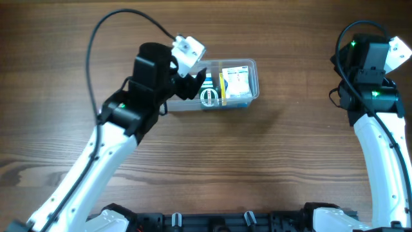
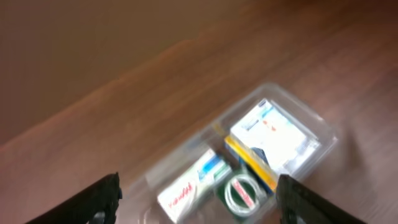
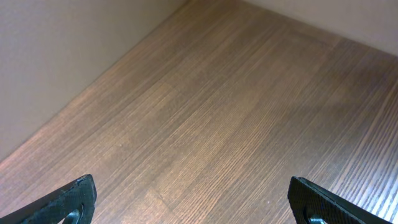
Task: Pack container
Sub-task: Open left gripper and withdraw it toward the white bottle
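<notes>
The surface [image 1: 257,161] is dark brown wood grain with long streaks. In the right wrist view a plain pale wall [image 3: 56,56] meets it along one edge.

From above, the container [image 1: 255,80] sits toward 12 o'clock, a little left of centre, lying lengthwise across the surface. It is a clear tub with rounded corners and a rim, so everything inside shows through.

At its 3 o'clock end lies a white box [image 1: 237,82] with blue print. Just beside that box stands a yellow-edged pack [image 1: 223,87]. A roll of tape [image 1: 209,96] rests against the near wall, at about 6 o'clock in the tub. The left wrist view, somewhat blurred, also shows a long white carton [image 2: 186,190] with green and red lettering next to the roll.

The left gripper [image 1: 192,84] hangs over the tub's 9 o'clock half, its fingers spread wide and holding nothing. The right gripper [image 3: 196,205] is well apart from the tub, out at 2 o'clock. Its fingers are also spread, with only bare wood beneath.
</notes>
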